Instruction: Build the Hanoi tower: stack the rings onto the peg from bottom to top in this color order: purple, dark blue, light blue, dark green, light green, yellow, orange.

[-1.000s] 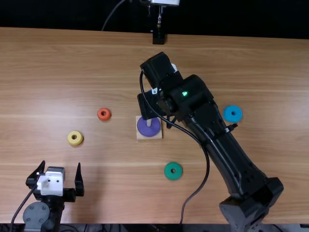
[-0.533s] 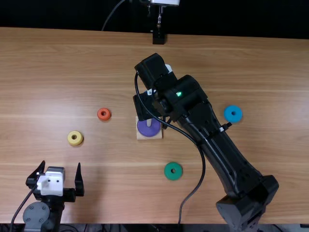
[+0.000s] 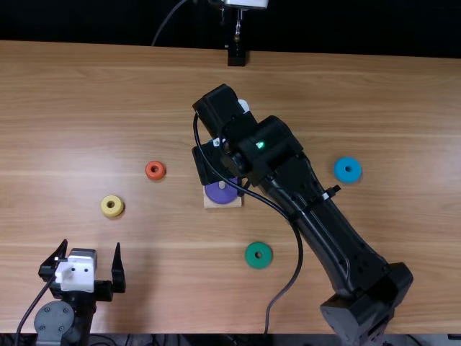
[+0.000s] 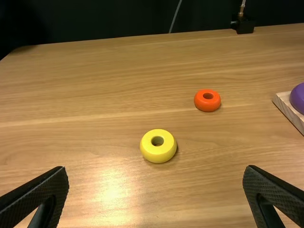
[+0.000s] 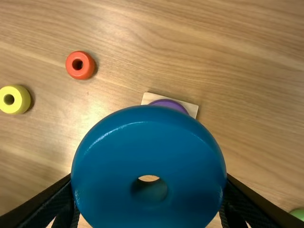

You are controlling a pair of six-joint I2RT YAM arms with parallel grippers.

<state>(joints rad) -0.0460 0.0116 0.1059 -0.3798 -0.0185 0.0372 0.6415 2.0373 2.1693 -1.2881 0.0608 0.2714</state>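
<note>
Holding the dk blue ring point(image 5: 102, 147) btwn its fingers, R tool point(image 3: 215, 164) is at the wooden base point(image 3: 223, 205), clamped on the ring's sides; in R wrist view the ring partly covers the base, exact ht. above it hard to tell. Purple ring point(image 3: 219, 194) sits on the base, around the peg point(image 3: 222, 185). Others lie on the worktop point(image 3: 324, 94), as seen in top view: orange ring point(image 3: 149, 171) L of base & a bit toward far edge; yellow ring point(image 3: 106, 207) further L of base, slightly toward near edge; lt blue ring point(image 3: 341, 171) well R of base; green ring point(image 3: 250, 256) near-side of base, a bit R. L tool point(image 3: 91, 249) is well L of base, near-edge side, fingers wide apart w/ nothing btwn.
</note>
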